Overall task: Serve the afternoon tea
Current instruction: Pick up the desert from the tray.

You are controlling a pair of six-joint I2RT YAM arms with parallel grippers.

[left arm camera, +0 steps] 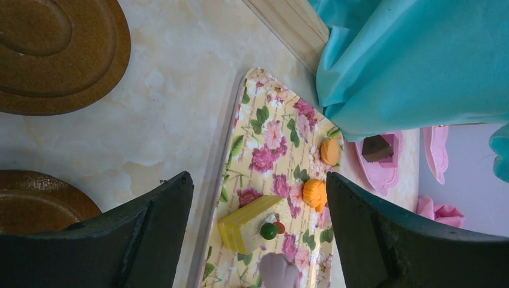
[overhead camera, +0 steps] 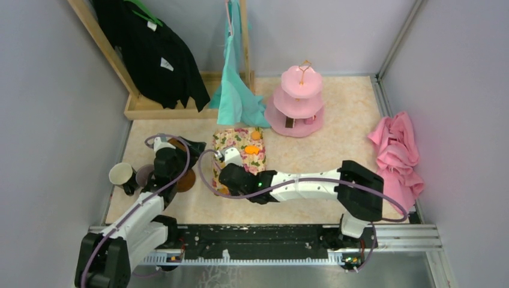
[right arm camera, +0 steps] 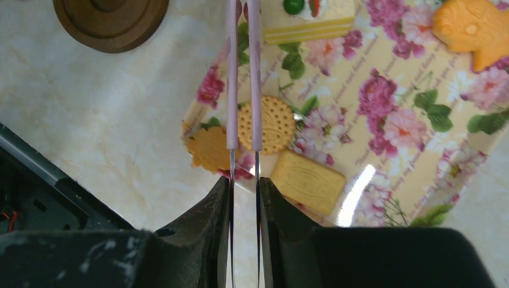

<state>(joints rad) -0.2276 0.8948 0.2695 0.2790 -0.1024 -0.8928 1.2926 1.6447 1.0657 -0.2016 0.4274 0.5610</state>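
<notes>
On the pale marble table [overhead camera: 336, 156] the floral tray [right arm camera: 390, 150] carries the snacks [right arm camera: 468, 30]. My right gripper [right arm camera: 244, 186] is clamped on pink tongs [right arm camera: 231, 90], whose narrow arms pass over the round biscuit [right arm camera: 276, 126]. My left gripper [left arm camera: 258, 180] stands wide beside two brown saucers [left arm camera: 60, 54].

We are looking at a yellow tray [right arm camera: 408, 174] patterned with pink roses and green leaves, carrying orange snacks [right arm camera: 471, 30], tan biscuits [right arm camera: 273, 125] and a yellow cake slice [left arm camera: 246, 225]. We are also seeing pale pink tongs [right arm camera: 231, 72], a pink stand [overhead camera: 298, 102], brown saucers [left arm camera: 54, 54], a teal cloth [left arm camera: 414, 60] and a cream marbled tabletop [overhead camera: 336, 150].
</notes>
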